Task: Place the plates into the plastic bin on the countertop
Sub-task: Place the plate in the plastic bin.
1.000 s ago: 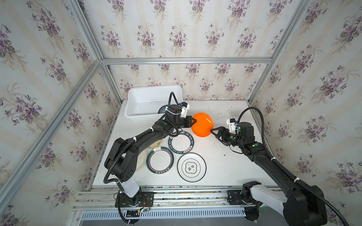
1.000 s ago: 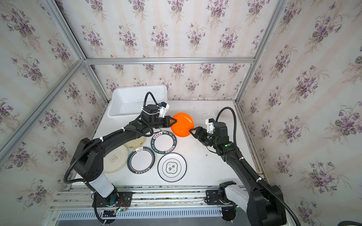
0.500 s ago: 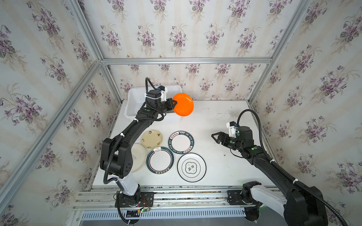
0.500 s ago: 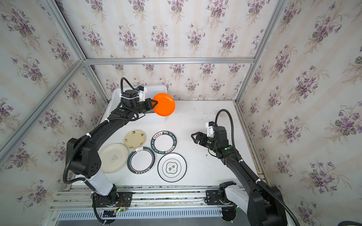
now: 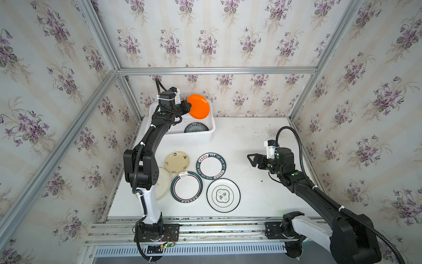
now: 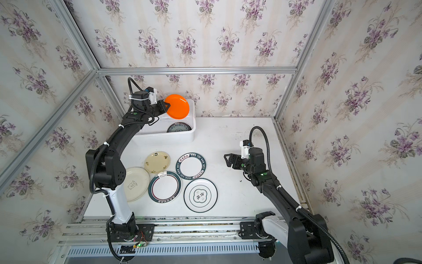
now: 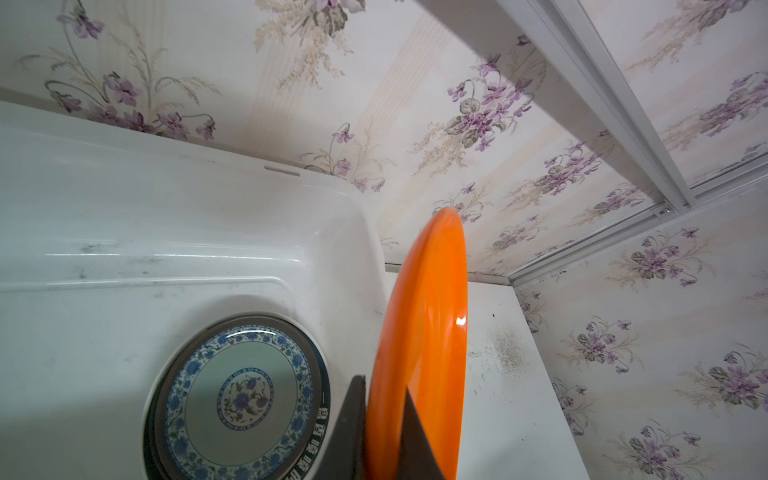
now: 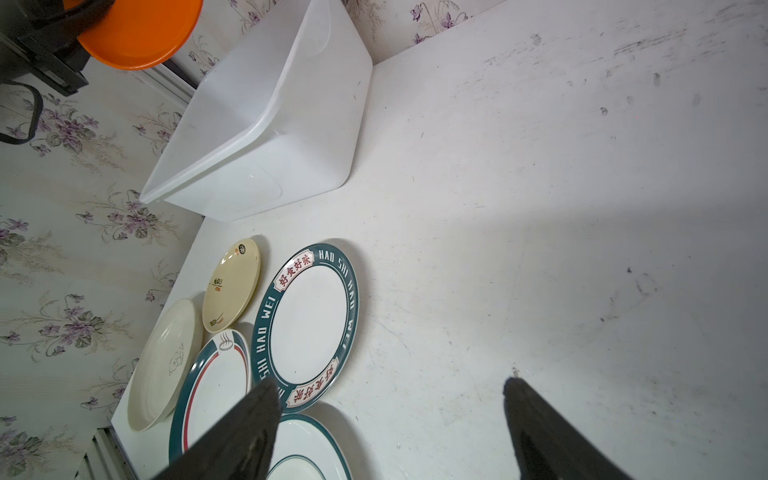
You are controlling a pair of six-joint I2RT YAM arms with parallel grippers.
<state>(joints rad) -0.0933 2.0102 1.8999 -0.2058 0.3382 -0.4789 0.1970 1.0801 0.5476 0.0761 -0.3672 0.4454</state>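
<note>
My left gripper is shut on the rim of an orange plate, held tilted on edge above the right end of the white plastic bin. A blue-green patterned plate lies inside the bin, on top of a dark-rimmed one. My right gripper hangs open and empty over the countertop, right of the loose plates. Nearest it is the lettered green-rimmed plate.
Other plates lie flat in front of the bin: a small cream one, a green-and-red-rimmed one, a white black-edged one, and a large cream one partly under my left arm. Papered walls and aluminium rails enclose the countertop.
My left gripper has carried the orange plate from mid-table back and left to above the bin. My right gripper stayed about where it was and opened a little wider.
</note>
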